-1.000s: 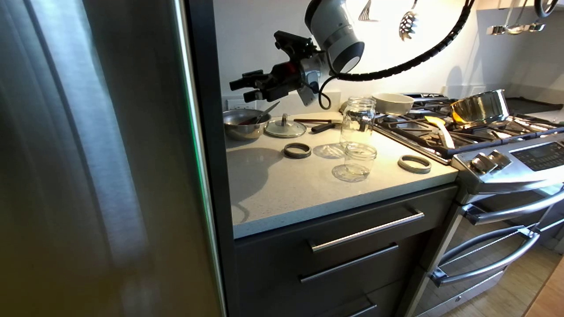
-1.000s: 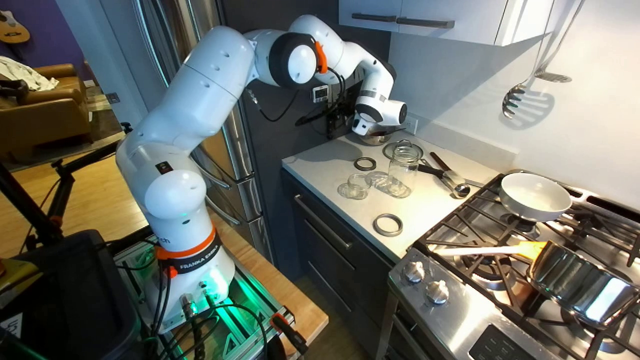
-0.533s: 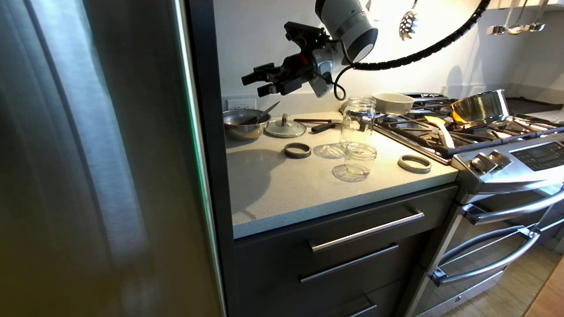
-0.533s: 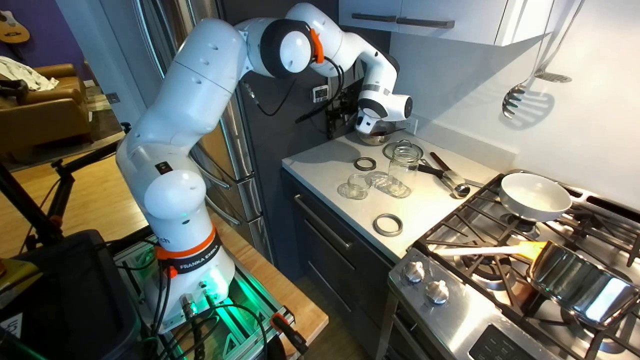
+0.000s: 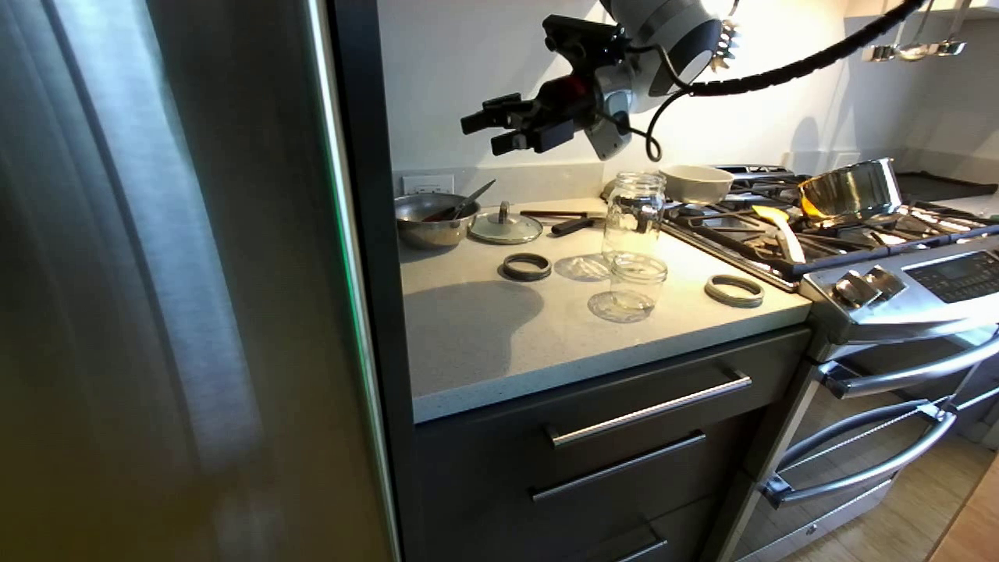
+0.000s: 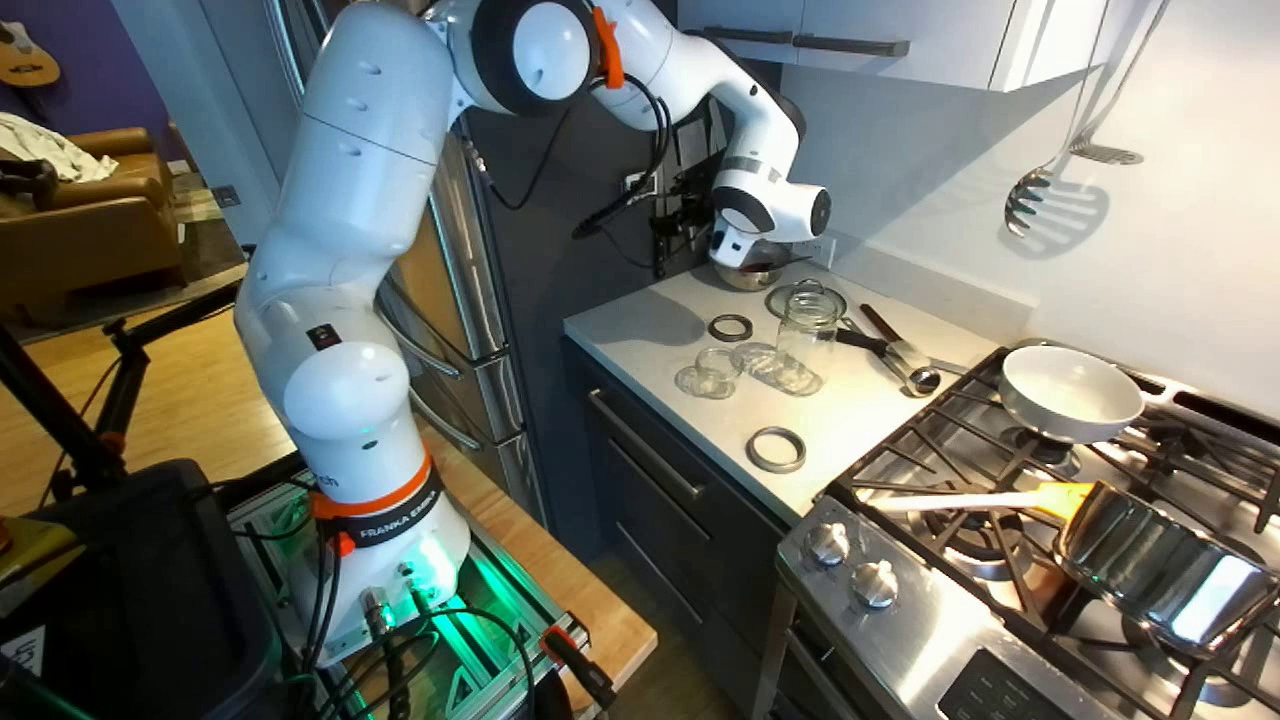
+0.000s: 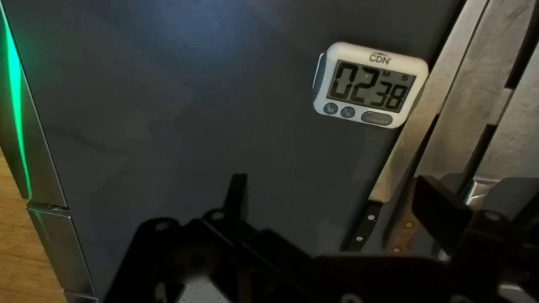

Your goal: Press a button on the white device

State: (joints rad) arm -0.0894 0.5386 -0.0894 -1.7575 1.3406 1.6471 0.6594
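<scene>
The white device is a CDN timer [image 7: 379, 59] on a dark upright panel [image 7: 189, 126]. In the wrist view its display reads 02 38, with two small round grey buttons and one wider oval grey button along its lower edge. In an exterior view the timer [image 6: 640, 183] is partly covered by my arm's cables. My gripper [image 7: 332, 185] is open with nothing between its fingers. In the wrist view it sits below the timer, apart from it. In an exterior view the gripper [image 5: 485, 134] hangs above the counter, fingers pointing towards the panel.
Several knives [image 7: 446, 143] hang on the panel right beside the timer. Below are a metal bowl [image 5: 437, 230], a glass lid [image 5: 506, 226], a tall glass jar [image 5: 634, 218] and a small jar [image 5: 638, 285] on the counter [image 5: 484, 367]. A wall cabinet [image 6: 900, 30] hangs above.
My gripper has moved up and away from the panel, still open. The arm's elbow has risen and drawn back. The cables now cover part of the timer in an exterior view.
</scene>
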